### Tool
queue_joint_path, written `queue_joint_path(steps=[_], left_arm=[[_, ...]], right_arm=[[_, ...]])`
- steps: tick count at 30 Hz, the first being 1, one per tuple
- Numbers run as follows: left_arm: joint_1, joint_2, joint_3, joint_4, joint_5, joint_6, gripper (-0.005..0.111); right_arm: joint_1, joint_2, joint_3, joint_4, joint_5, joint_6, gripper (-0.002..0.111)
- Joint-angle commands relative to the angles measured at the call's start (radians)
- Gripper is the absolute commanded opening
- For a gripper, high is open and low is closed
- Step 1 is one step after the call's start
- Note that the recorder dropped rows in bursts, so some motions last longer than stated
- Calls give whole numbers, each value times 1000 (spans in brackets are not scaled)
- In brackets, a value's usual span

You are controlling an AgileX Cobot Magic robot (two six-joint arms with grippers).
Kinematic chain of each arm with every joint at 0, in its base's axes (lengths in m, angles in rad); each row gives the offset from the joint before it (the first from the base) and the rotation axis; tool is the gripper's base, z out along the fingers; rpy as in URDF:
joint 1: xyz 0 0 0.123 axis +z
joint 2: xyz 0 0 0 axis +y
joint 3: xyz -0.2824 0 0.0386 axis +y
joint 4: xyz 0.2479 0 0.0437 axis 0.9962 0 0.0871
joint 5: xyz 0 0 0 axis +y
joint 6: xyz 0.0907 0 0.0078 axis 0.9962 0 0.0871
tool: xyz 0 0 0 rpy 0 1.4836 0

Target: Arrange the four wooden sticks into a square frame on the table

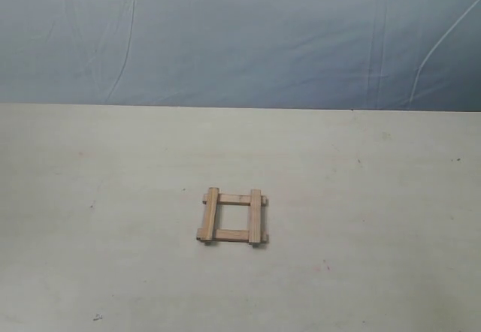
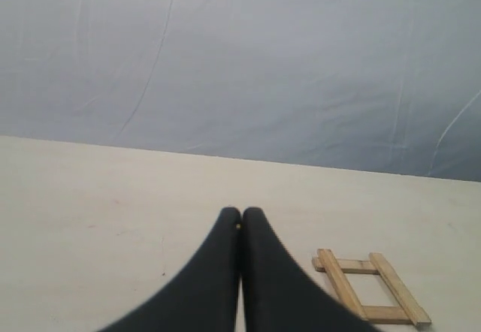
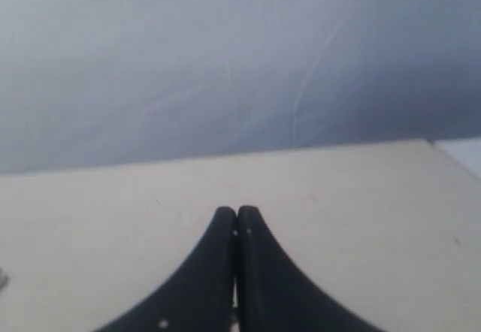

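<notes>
The square frame (image 1: 255,218) lies flat on the table (image 1: 361,197), a little below the middle of the exterior view and slightly left of centre. It is made of the four wooden sticks (image 1: 210,214): two of them run away from the camera, and they seem to rest over the ends of the other two, which go across. The ends stick out a little at the corners, and the inside of the square is open to the table. Behind the far edge of the table hangs a blue-grey sheet (image 1: 240,39). The left claw (image 2: 240,219) is closed, its two dark fingers pressed together with nothing between them; the frame (image 2: 342,283) lies near it on the table, not touching it. The right claw (image 3: 237,215) is also closed tight and holds nothing, with only bare table in front of it
</notes>
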Motion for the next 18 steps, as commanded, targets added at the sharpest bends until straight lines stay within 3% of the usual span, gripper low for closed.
queue_joint_path(steps=[1,5,8,14,18], left_arm=[[1,-5,2,35,10,0,0],[1,-5,2,45,10,0,0],[20,-5,2,137,46,-25,0],[179,-5,2,171,183,-75,0],[229,-5,2,162,188,-60,0]], right_arm=[[-25,-4,15,-62,215,-4,-1],[-27,-4,20,-55,210,-4,-1],[-36,-4,20,-52,210,-4,-1],[-36,-4,20,-43,210,-3,-1],[-36,-4,20,-43,210,-1,-1]])
